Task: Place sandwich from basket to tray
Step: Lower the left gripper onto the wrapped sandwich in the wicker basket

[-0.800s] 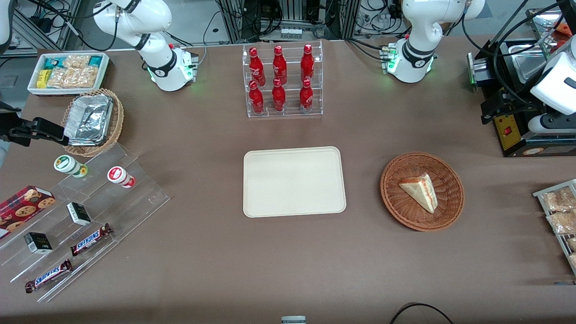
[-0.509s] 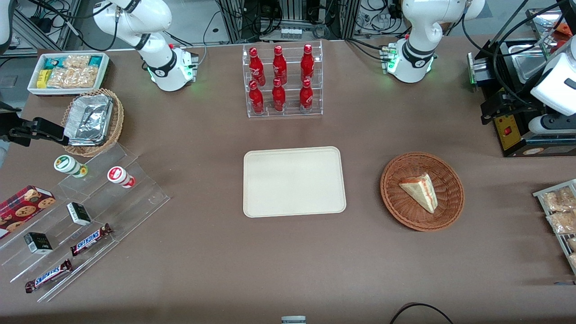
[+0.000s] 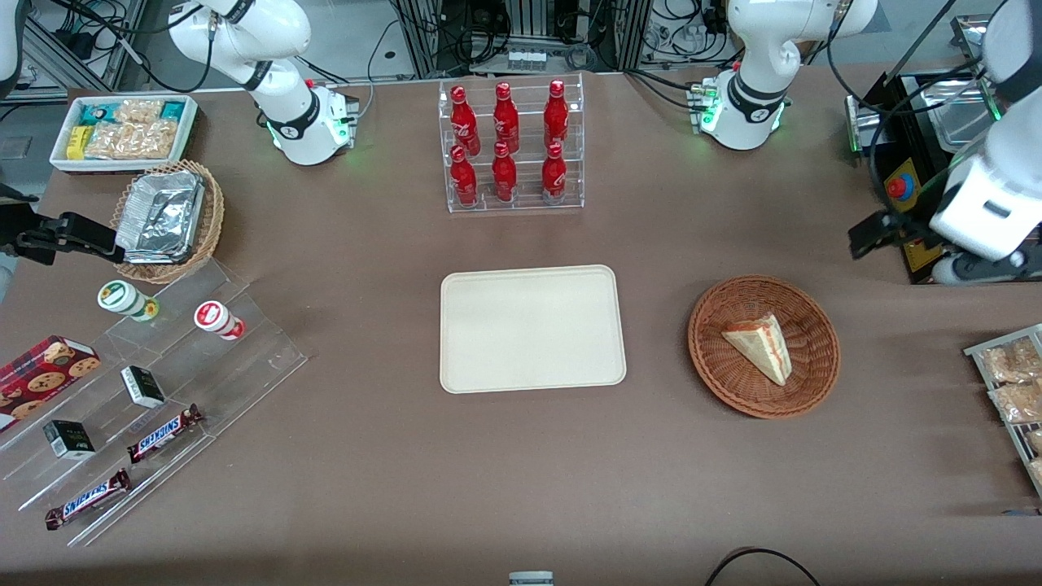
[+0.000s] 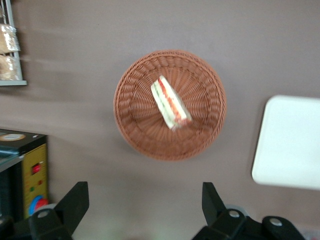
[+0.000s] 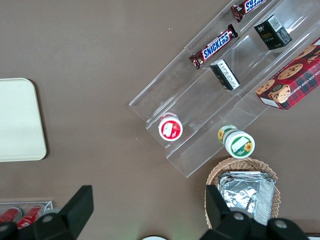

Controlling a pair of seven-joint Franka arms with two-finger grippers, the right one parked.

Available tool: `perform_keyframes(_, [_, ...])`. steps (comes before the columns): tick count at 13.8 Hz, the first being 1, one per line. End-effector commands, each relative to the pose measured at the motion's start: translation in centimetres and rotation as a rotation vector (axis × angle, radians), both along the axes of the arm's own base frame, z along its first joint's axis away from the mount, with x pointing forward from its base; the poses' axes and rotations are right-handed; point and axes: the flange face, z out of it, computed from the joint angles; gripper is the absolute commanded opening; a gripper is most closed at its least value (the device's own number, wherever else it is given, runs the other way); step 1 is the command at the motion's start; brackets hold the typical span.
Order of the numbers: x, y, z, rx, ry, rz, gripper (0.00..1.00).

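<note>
The sandwich (image 3: 759,347), a pale bread wedge with a red and green filling stripe, lies in the round reddish-brown wicker basket (image 3: 716,374). The cream tray (image 3: 532,328) lies bare at the table's middle, beside the basket. My left gripper (image 3: 869,234) hangs above the table, farther from the front camera than the basket and toward the working arm's end. In the left wrist view the gripper (image 4: 145,197) is open with nothing between its black fingers (image 4: 77,199). The sandwich (image 4: 170,102), the basket (image 4: 135,125) and two corners of the tray (image 4: 287,145) show there, all apart from the gripper.
A black machine with a red button (image 3: 899,187) stands close to the gripper. Snack packets on a rack (image 3: 1013,387) lie at the working arm's end. An acrylic stand of red bottles (image 3: 509,146) stands farther from the front camera than the tray.
The left arm's wrist has come down a little. Sandwich, basket and tray have not moved.
</note>
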Motion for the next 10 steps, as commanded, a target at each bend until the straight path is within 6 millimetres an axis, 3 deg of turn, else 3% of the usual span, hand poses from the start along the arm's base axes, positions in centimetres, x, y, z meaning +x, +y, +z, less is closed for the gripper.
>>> perform_keyframes(1, [-1.2,0.1,-5.3,-0.014,-0.056,0.124,1.0])
perform_keyframes(4, [-1.4,0.0,-11.1,-0.053,-0.121,0.29,1.0])
perform_keyframes(6, [-1.6,0.1,-14.0,-0.081,-0.147,0.447,1.0])
perform_keyframes(10, [-2.6,0.0,-19.6,-0.101,-0.183,0.576,1.0])
